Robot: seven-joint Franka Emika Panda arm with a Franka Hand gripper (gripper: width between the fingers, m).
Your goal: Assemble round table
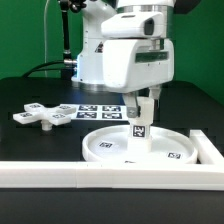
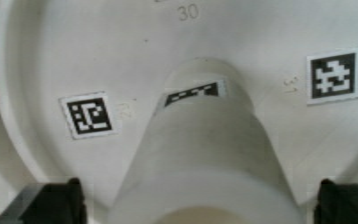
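Exterior view: one round disc [image 1: 138,146], white, rimmed, lying flat on the black table [image 1: 30,90] against the white border wall [image 1: 110,174], tags on its face. One cylinder leg [image 1: 140,128], short and thick, standing upright at the disc's middle, long axis vertical, a tag facing the camera. One gripper [image 1: 144,98] directly above the leg, pointing straight down, its fingers reaching the leg's upper end; whether they touch it I cannot tell from here. One cross-shaped base piece [image 1: 42,116], standing on its short stem on the table toward the exterior view's left, well apart from the disc. One marker board [image 1: 98,110] behind the disc. Wrist view: the leg [image 2: 197,160] seen end-on between the two dark fingertips [image 2: 51,198], with a gap on either side, jaws spread wide and pinching nothing; the disc [image 2: 176,50] fills the background with two tags showing.
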